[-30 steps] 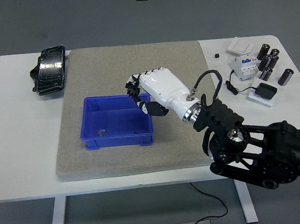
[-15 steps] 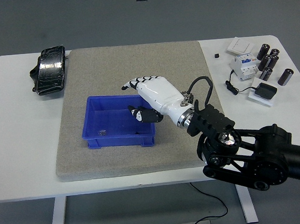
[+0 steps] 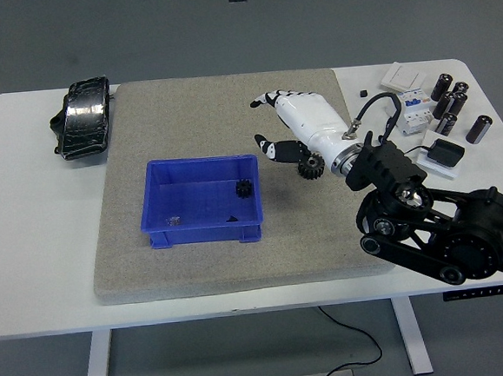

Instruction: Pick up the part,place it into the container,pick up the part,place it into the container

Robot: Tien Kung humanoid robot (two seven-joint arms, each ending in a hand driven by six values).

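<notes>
- Grey mat on the white worktop [image 3: 32, 284]: one gear [image 3: 243, 189] sits in the blue bin [image 3: 205, 237].
- Right hand [image 3: 297, 130], fingers spread and empty (hovering), should settle squarely over the second gear [image 3: 310, 167] before closing.

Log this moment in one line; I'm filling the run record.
right hand: open, over grey mat | small black gear: in blue plastic bin | larger black gear: on mat

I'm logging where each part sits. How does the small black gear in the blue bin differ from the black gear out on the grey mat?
The small black gear lies inside the blue plastic bin, near its right wall; the larger black gear lies on the grey felt mat, partly hidden under the white right hand. The binned gear looks smaller. Both are dark and toothed.
</notes>
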